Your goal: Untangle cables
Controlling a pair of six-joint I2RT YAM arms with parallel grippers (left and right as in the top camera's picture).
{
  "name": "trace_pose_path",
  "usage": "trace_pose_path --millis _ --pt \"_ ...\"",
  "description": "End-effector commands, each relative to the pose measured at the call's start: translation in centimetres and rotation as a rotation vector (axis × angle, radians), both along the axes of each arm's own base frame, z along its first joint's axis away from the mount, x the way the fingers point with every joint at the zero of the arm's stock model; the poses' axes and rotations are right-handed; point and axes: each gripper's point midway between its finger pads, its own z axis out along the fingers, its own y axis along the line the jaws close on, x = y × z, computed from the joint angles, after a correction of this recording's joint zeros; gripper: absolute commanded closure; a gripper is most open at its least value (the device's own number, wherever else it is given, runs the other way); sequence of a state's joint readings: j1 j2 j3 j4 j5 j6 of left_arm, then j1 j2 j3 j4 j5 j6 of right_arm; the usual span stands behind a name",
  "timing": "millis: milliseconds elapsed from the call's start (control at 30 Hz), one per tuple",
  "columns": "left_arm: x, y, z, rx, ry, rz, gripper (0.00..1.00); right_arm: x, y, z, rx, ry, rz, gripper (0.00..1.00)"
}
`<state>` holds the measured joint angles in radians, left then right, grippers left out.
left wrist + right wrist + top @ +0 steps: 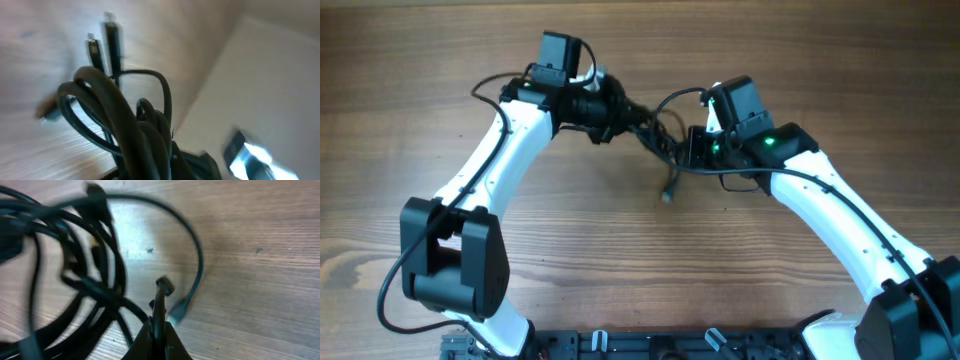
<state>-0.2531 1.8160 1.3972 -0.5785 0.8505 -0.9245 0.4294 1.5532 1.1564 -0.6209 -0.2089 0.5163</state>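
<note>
The cables (pixel 660 135) stretch between the left gripper (pixel 628 117) and right gripper (pixel 689 150) (one plug (pixel 667 196) trails nearer the robot's base) over the table (pixel 550 250).

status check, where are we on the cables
Left gripper and right gripper shut on the cables. Tangle bunched between them, not yet undone. One plug end dangling loose.

Your overhead view is bright and evenly lit, sharp except around the left gripper and the cables it holds, with only soft shadows lying on the bench (pixel 620 260). Your left wrist view is heavily smeared by motion: the table behind the cables (pixel 120 120) blurs into streaks, and a white glare burns near the lower right corner. Your right wrist view smears the cables at left, with a pale sheen on the wood; the grain at right looks crisper.
</note>
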Motion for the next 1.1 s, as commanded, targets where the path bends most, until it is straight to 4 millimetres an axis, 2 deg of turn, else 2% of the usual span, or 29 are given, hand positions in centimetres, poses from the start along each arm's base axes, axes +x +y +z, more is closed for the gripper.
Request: trace_pose_path --millis 0,100,167,267,333,433,500,533,567,600,667,767,833,900,967,1067 --pt "-1.7 -2.0 6.9 -0.341 -0.172 -0.253 0.96 2.1 -1.0 1.0 0.085 0.000 -0.093 0.96" --pt "-2.5 -2.2 8.7 -0.424 -0.207 -0.320 0.96 4.8 -4.0 1.9 0.110 -0.059 -0.201 0.96" --pt "-2.6 -2.2 8.7 -0.429 -0.213 -0.327 0.96 6.4 -7.3 2.1 0.100 -0.089 -0.293 0.96" --pt "-2.0 -2.1 8.2 -0.396 -0.220 -0.301 0.96 7.1 -10.7 2.0 0.083 -0.089 -0.369 0.96" --pt "-1.0 -1.9 6.8 -0.317 -0.209 -0.237 0.96 7.1 -13.0 1.6 0.056 -0.078 -0.407 0.96" --pt "-0.4 -0.7 3.5 -0.158 -0.109 -0.120 0.96 6.7 -16.7 0.8 -0.037 -0.062 -0.485 0.95" --pt "-0.4 0.5 1.3 -0.047 -0.018 -0.039 0.96 6.5 -17.3 0.6 -0.059 -0.061 -0.456 0.92" --pt "-0.5 0.9 0.5 -0.014 0.038 0.004 0.96 6.4 -16.5 0.7 -0.046 -0.070 -0.393 0.89" --pt "-0.8 1.4 -0.3 0.017 0.122 0.065 0.96 6.3 -14.7 1.2 0.000 -0.095 -0.248 0.76" --pt "-1.0 1.7 -0.7 0.032 0.184 0.104 0.96 6.0 -13.5 1.6 0.030 -0.107 -0.165 0.53" --pt "-2.0 2.3 -1.6 0.061 0.334 0.187 0.96 5.6 -12.7 2.4 0.048 -0.113 -0.092 0.30" --pt "-3.6 2.7 -2.3 0.074 0.538 0.285 0.96 4.5 -10.1 5.8 0.133 -0.158 0.097 0.27" --pt "-4.3 2.9 -2.5 0.078 0.639 0.342 0.96 3.0 -7.0 7.6 0.243 -0.196 0.266 0.27" --pt "-4.4 3.8 -3.4 0.137 0.699 0.434 0.96 1.6 -4.6 7.6 0.268 -0.168 0.335 0.28" --pt "-5.5 6.0 -5.1 0.264 0.784 0.565 0.96 0.1 -1.8 7.3 0.264 -0.151 0.418 0.29" --pt "-6.2 8.0 -6.1 0.358 0.812 0.640 0.96 -0.8 0.3 5.5 0.105 -0.152 0.479 0.30"
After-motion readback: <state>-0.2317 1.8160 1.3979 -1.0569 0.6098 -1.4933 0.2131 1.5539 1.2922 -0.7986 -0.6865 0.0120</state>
